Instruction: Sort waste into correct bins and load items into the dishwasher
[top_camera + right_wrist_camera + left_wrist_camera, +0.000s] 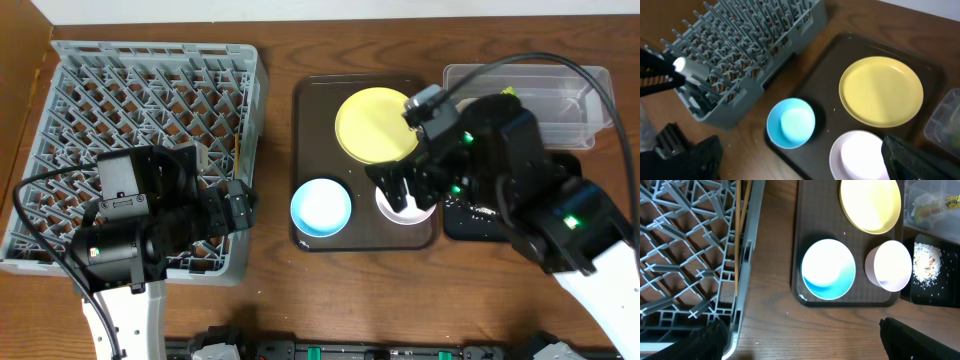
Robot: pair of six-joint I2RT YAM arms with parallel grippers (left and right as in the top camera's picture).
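The pale yellow plate (pixel 375 125), light blue bowl (pixel 320 206) and white bowl (pixel 408 213) sit on the dark brown tray (pixel 310 110). My right gripper (pixel 405 190) hovers open over the white bowl (pixel 857 157), holding nothing. My left gripper (pixel 243 205) is open and empty by the right edge of the grey dish rack (pixel 140 100), over bare wood (pixel 800 345). The wrapper (pixel 935 205) lies in the clear tub (pixel 560 100). Rice grains (pixel 927 265) lie on the black tray (pixel 460 228).
Wooden chopsticks (pixel 740 230) stand along the rack's right side. A strip of bare table (pixel 275 150) lies between the rack and the brown tray. The right arm covers much of the black tray from overhead.
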